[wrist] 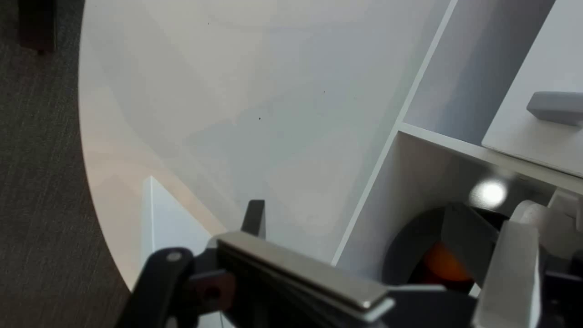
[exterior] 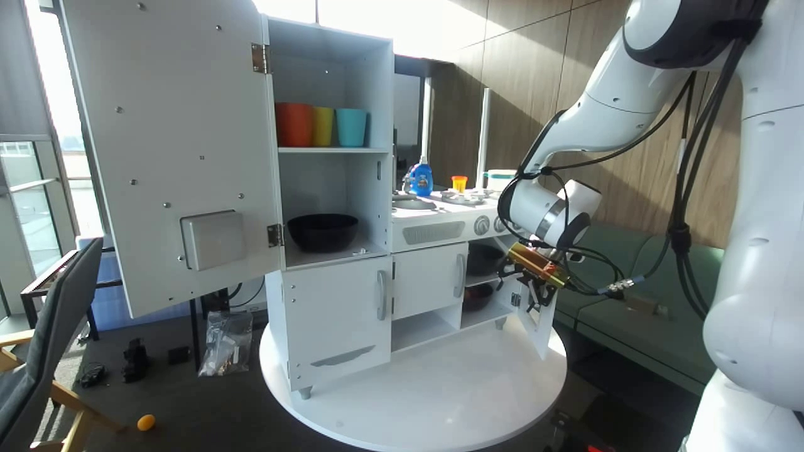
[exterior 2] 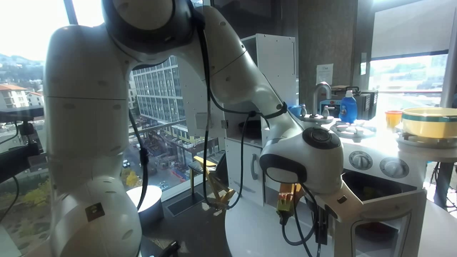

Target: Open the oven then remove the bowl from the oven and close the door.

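Note:
The oven is the right-hand section of the white toy kitchen, with knobs (exterior 2: 360, 160) above. Its door (exterior 2: 400, 228) stands open, swung outward; it shows also in an exterior view (exterior: 539, 329) and in the wrist view (wrist: 171, 223). A dark bowl (exterior: 482, 258) sits on the oven's upper shelf; an olive patch (exterior 2: 369, 192) shows inside. A second dark bowl (exterior: 476, 297) sits below; in the wrist view a dark bowl (wrist: 403, 248) holds something orange. My gripper (wrist: 362, 221) is open and empty, between the open door and the oven's front; it shows in an exterior view (exterior: 517, 295).
A tall cabinet with a wide-open door (exterior: 176, 150) holds coloured cups (exterior: 322, 125) and a black dish (exterior: 323, 232). A blue bottle (exterior 2: 348, 109) and a yellow pot (exterior 2: 430, 123) stand on the countertop. The kitchen rests on a round white table (exterior: 433, 402). Cables hang from the arm.

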Controlling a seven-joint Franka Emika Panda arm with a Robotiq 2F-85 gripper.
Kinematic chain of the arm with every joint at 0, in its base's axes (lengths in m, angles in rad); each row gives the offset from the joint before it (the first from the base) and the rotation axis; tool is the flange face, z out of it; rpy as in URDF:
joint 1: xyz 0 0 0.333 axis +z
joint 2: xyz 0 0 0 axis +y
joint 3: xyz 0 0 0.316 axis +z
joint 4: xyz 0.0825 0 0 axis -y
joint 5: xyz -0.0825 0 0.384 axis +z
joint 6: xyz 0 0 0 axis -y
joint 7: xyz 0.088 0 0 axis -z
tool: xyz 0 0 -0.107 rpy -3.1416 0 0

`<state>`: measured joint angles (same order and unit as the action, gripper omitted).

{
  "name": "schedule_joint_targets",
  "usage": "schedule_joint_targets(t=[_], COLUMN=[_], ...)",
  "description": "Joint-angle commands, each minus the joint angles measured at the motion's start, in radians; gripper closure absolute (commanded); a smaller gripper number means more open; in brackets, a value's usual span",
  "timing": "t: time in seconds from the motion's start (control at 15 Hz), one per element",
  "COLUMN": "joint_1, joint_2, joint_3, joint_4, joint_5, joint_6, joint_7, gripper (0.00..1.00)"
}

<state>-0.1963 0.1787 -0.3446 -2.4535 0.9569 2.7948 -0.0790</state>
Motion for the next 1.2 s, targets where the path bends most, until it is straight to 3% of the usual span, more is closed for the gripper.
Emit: schedule_joint_targets(t=[0.0, 0.33, 0.53, 0.8, 1.13], joint_1=[0.001, -0.002, -0.003, -0.011, 0.001], joint_2=[0.001, 0.005, 0.021, 0.036, 0.194], joint_3=[0.028, 0.089, 0.091, 0.034, -0.037], joint_4=[-0.025, -0.001, 0.068, 0.183, 0.24], joint_5=[0.153, 0.555, 0.74, 0.963, 1.335], joint_6=[0.105, 0.345, 0.419, 0.252, 0.027], joint_7=[-0.021, -0.17, -0.293, -0.599, -0.927], gripper=[0.0, 0.0, 0.0, 0.0, 0.0])
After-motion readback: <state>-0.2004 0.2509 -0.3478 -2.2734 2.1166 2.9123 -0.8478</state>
